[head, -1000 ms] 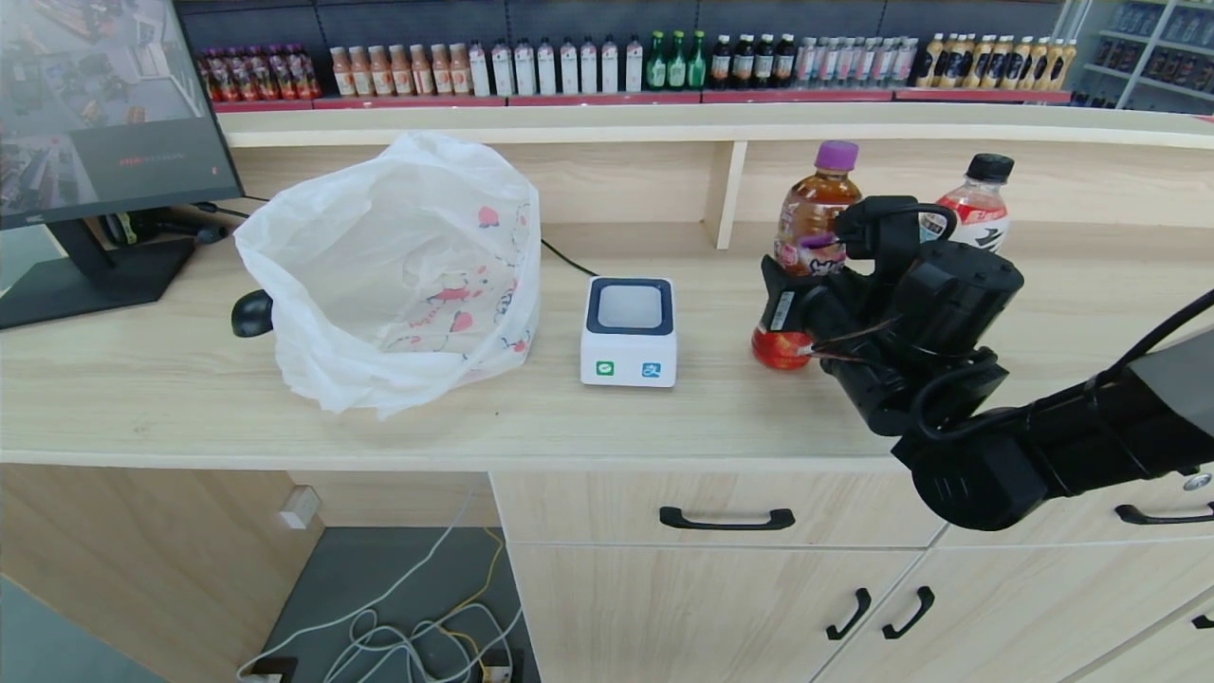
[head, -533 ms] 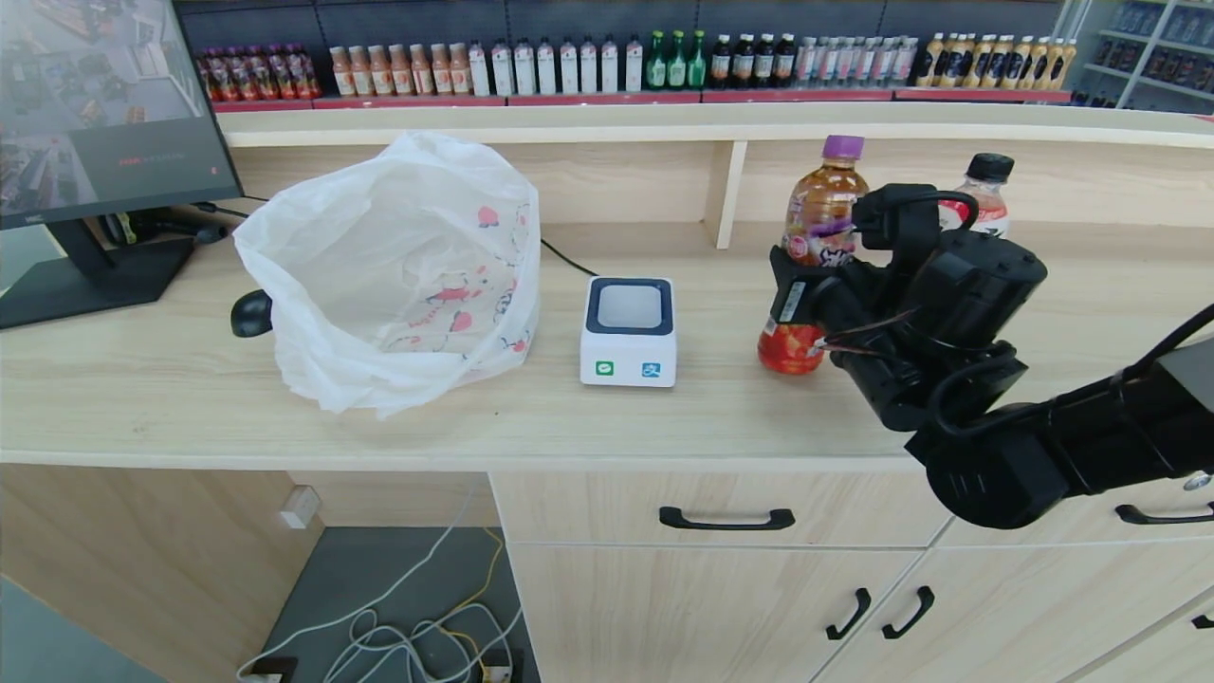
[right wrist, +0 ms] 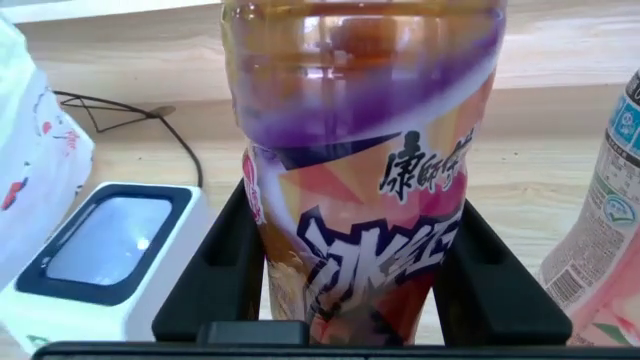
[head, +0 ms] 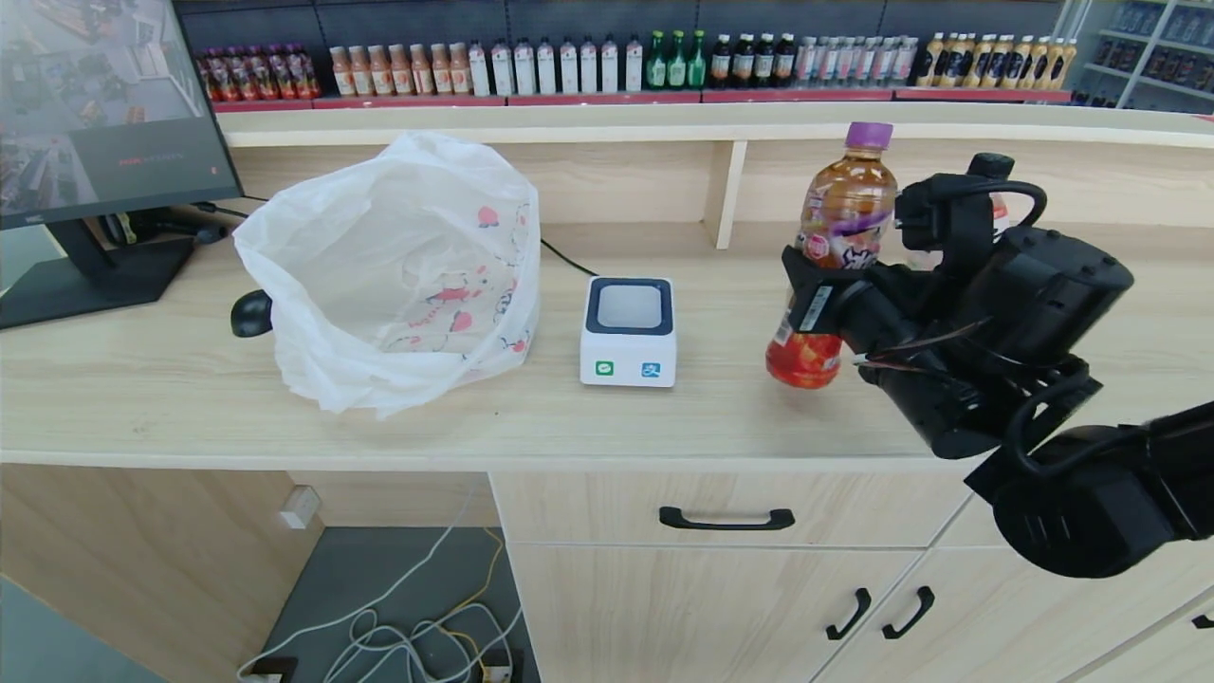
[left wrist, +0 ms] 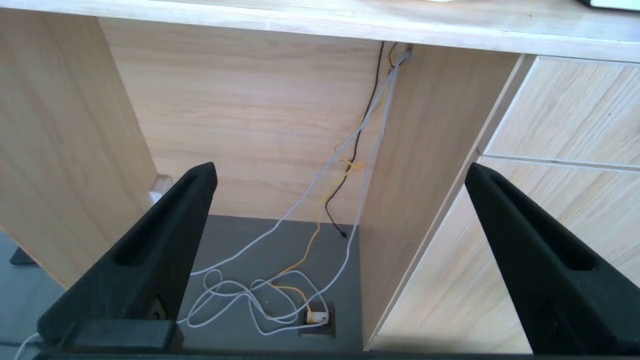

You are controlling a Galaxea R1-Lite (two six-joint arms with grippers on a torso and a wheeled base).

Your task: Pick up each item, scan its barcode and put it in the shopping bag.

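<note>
The right gripper (head: pixel 821 305) is clamped round the lower half of the tea bottle (head: pixel 846 204), one black finger (right wrist: pixel 228 268) pressed against each side of the label, so the jaws stand only as far apart as the bottle is wide. The bottle has a purple cap and a reddish base, and it leans a little, cap tipped towards the robot's right. Its base looks to be just clear of the counter (head: pixel 142 398), though from where I stand I could not swear to it. It sits to the right of the white scanner (head: pixel 629 330), near it but not touching, and the scanner's window faces upward. Further left again, the white shopping bag (head: pixel 398 275) stands on the counter with its mouth open (little red prints all over it), just beside the scanner. Behind the right arm, a second bottle (right wrist: pixel 612 215) with a black cap stands on the counter, mostly hidden. The left gripper (left wrist: pixel 355 260) is higher than the counter top, its two fingers spread wide with nothing between them, facing an open bay where loose cables (left wrist: pixel 290 290) trail over the floor. A monitor (head: pixel 95 104) stands at the far left of the counter, and a long row of drinks (head: pixel 607 62) lines the shelf behind.
</note>
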